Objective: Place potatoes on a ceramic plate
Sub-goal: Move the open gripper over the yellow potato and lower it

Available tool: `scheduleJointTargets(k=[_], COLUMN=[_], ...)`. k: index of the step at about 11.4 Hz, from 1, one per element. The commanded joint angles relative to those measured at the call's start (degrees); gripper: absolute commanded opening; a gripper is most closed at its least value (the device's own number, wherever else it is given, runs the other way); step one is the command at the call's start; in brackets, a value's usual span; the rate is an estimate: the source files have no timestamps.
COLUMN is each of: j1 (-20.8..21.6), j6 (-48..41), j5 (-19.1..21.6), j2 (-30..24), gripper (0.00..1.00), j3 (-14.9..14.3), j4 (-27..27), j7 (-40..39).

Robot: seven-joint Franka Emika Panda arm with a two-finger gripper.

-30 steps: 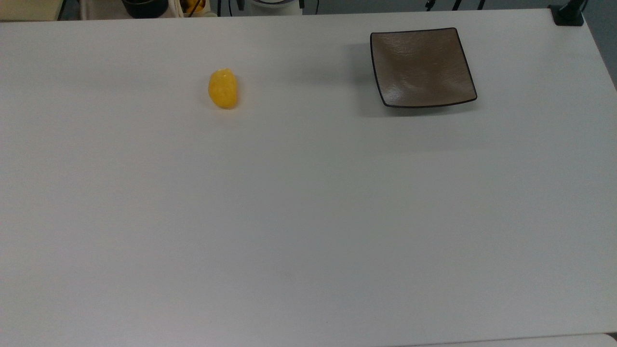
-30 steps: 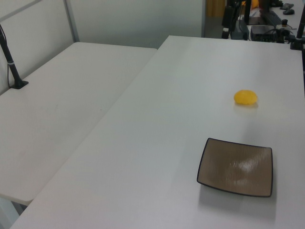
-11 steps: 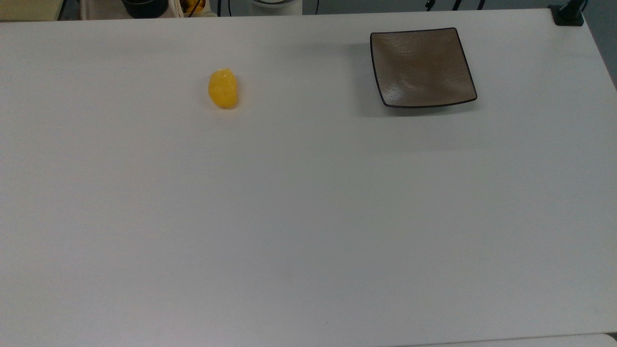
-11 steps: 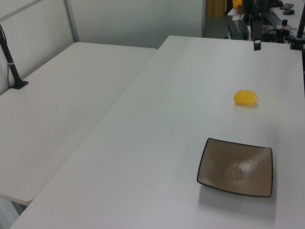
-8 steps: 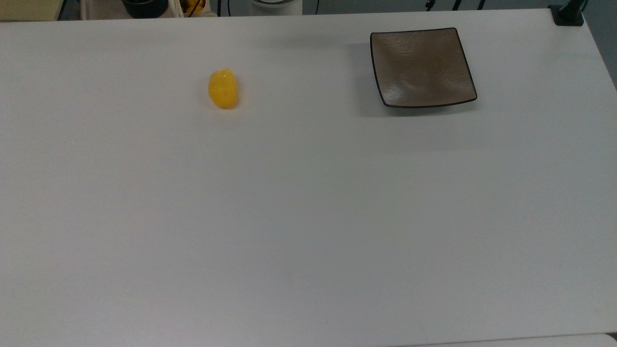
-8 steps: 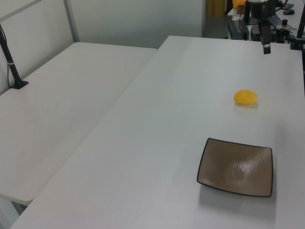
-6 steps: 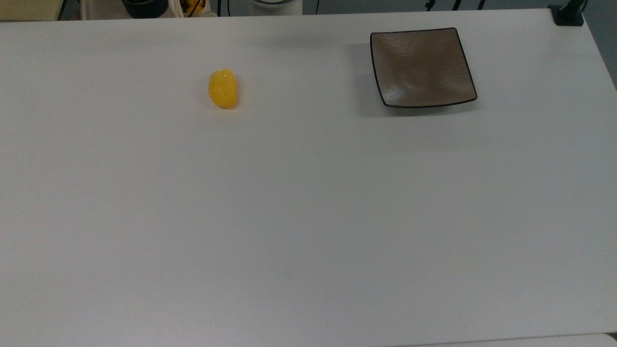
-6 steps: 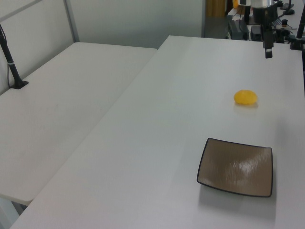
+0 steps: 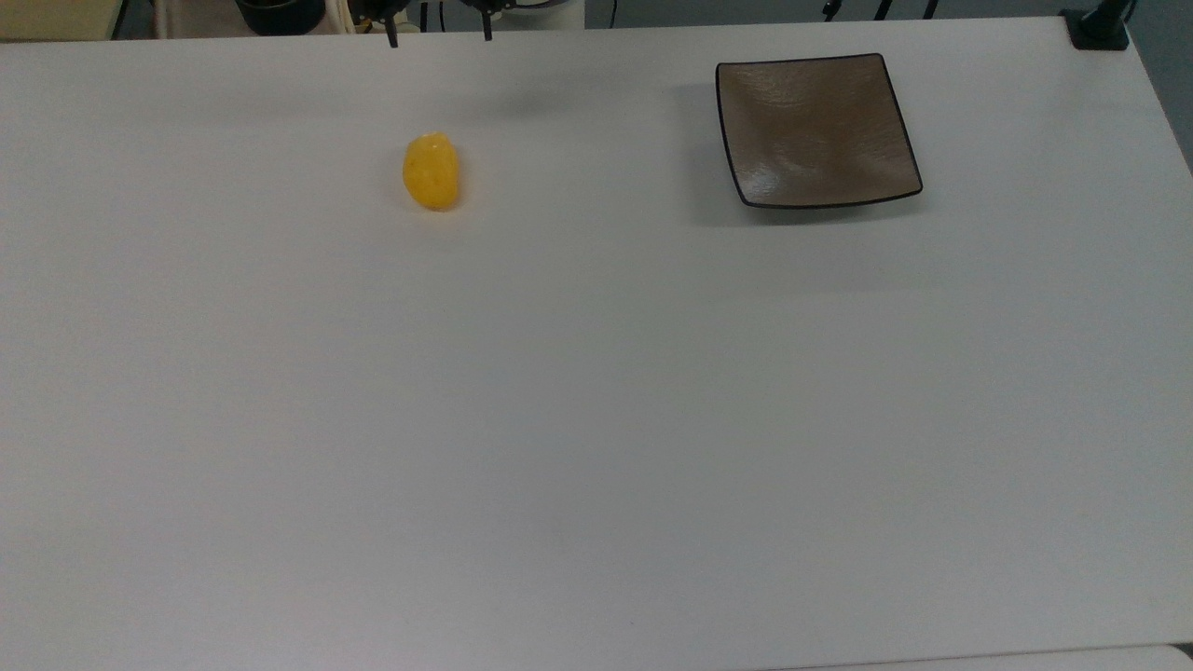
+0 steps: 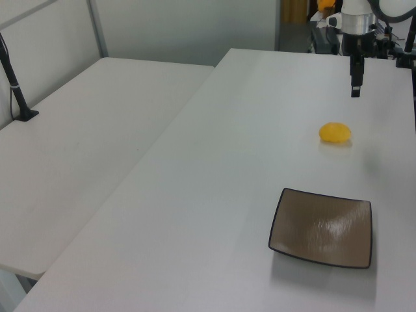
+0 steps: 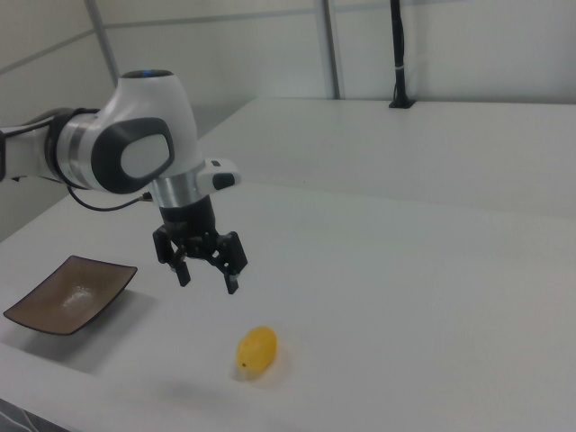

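Observation:
The yellow potato [image 9: 431,172] lies on the white table [image 9: 596,419], well to the top view's left of the square brown-grey ceramic plate [image 9: 815,130]. The plate has nothing on it. My gripper [image 9: 439,39] hangs at the top view's upper edge, just beyond the potato. In the right view the gripper [image 11: 207,282] is open with nothing between its fingers. It hovers above the table, a little up and to the right view's left of the potato [image 11: 256,349], with the plate [image 11: 72,292] further left. In the left view the gripper [image 10: 355,88] points down above the potato [image 10: 335,132]; the plate [image 10: 323,227] is nearer.
A second white table [image 10: 78,143] adjoins on the left view's left, with a black post [image 10: 16,84] clamped to it. A black clamp [image 9: 1100,28] sits at the top view's upper right table corner. Clutter stands beyond the table's far edge.
The gripper has come down and in toward the potato, its fingertips entering the top view's upper edge. Potato and plate have not moved.

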Motion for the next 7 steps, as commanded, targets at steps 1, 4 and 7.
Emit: scheduleJointTargets(k=[1, 4, 7], j1=[-0.70, -0.70, -0.62], j6=[10.82, 16.37, 24.20], j5=[-0.81, -0.81, -0.81], j2=[-1.94, -0.02, 4.38], gripper=[1.00, 1.00, 1.00], j3=[-2.37, -3.87, -3.87], j4=[-6.76, -8.79, -11.00], j7=[-1.29, -1.38, -1.38])
